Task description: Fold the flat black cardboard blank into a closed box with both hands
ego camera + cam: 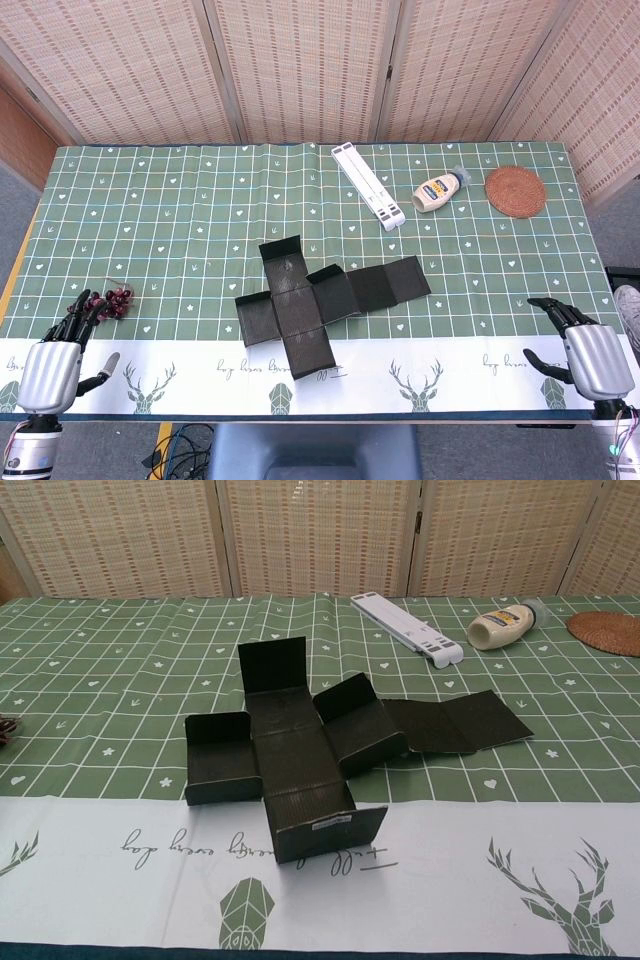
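The black cardboard blank [310, 298] lies unfolded as a cross in the middle of the table. In the chest view the blank [300, 750] has its flaps partly raised, with a long strip stretching right. My left hand [55, 365] hovers over the table's near-left edge, fingers apart, holding nothing. My right hand [590, 355] hovers over the near-right edge, fingers spread and empty. Both hands are well away from the blank. Neither hand shows in the chest view.
A small bunch of dark red berries [112, 299] lies just beyond my left hand. At the back stand a white folding stand [370, 186], a squeeze bottle [438, 191] on its side, and a round woven coaster [516, 190].
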### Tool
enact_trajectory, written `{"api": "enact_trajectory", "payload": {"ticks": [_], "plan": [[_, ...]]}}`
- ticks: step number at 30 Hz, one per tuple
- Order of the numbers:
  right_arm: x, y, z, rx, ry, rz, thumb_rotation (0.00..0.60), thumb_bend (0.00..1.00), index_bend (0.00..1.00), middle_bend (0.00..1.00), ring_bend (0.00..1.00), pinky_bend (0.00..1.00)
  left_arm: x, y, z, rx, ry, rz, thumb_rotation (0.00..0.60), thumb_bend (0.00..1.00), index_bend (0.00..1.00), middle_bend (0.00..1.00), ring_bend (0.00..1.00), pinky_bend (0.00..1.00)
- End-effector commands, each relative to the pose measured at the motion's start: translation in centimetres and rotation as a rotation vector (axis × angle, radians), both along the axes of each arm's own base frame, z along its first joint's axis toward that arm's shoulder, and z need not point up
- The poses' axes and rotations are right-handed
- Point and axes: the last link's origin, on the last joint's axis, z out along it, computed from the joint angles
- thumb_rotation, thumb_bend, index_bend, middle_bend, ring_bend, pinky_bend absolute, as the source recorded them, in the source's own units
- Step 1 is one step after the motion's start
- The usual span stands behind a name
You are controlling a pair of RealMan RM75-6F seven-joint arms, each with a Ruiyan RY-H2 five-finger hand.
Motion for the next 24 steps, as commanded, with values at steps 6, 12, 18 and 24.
{"api": "enact_trajectory", "payload": {"ticks": [6,12,18,24], "plan": [[-0.1,0.0,0.1,0.011,-0.004,-0.006,0.600,0.22,0.22,0.28,0.36,0.52,-0.1,-0.1,-0.2,0.000,-0.001,-0.010,0.600,0.28,0.13,0.02,0.20,0.34],[-0.1,0.1,0.0,0.026,0.000,-0.008,0.600,0.22,0.22,0.28,0.36,0.52,-0.2,0.0,-0.3,-0.020,0.009,-0.011,0.600,0.28,0.13,0.02,0.19,0.31],[0.5,-0.3,-0.1,0.048,0.022,0.010,0.600,0.22,0.22,0.28,0.36,0.52,-0.4,0.4,-0.4,-0.019,0.026,-0.012,0.600,0.28,0.13,0.02,0.19,0.31],[2.2,-1.9,-0.7,0.085,0.067,0.042,0.600,0.22,0.19,0.24,0.36,0.52,-0.5,0.6,-0.3,-0.022,0.045,-0.017,0.600,0.28,0.13,0.02,0.19,0.31]]}}
